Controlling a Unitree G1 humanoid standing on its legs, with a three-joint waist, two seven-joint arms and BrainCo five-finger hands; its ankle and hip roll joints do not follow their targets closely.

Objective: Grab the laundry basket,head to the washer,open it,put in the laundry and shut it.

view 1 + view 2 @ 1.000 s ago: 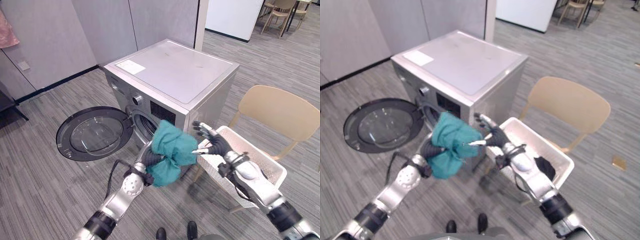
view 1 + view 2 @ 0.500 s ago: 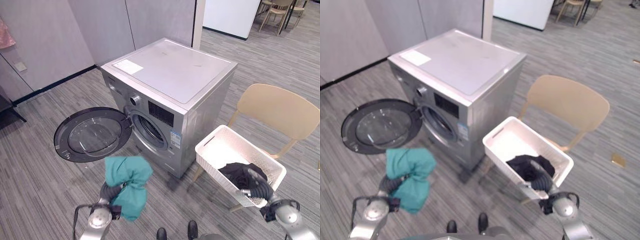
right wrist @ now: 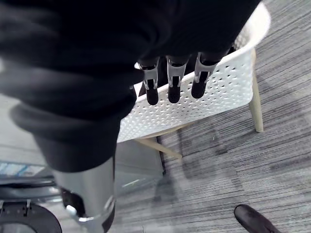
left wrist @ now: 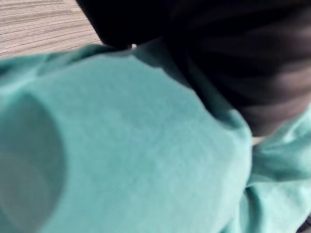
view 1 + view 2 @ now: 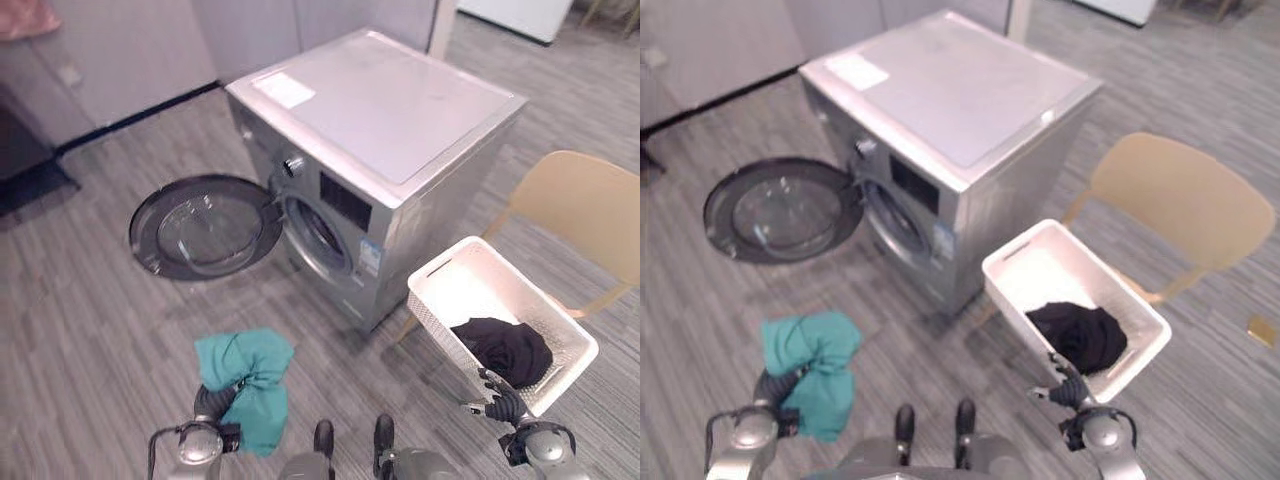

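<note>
- Left eye view: the left hand (image 5: pixel 212 408) clutches a teal cloth (image 5: pixel 247 378) low before the washer (image 5: pixel 385 160), door (image 5: pixel 205 225) open.
- Right hand (image 3: pixel 172 80), fingers straight, hangs beside the white basket (image 5: pixel 438 310) holding dark laundry (image 5: pixel 505 350).

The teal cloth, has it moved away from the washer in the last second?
Yes. The teal cloth, held by the left hand, pulled back from the washer opening, toward the robot.

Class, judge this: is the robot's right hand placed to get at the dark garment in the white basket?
Probably yes. The right hand hangs open just outside the white basket, and the dark garment lies uncovered at that near end; only the rim stands between.
</note>
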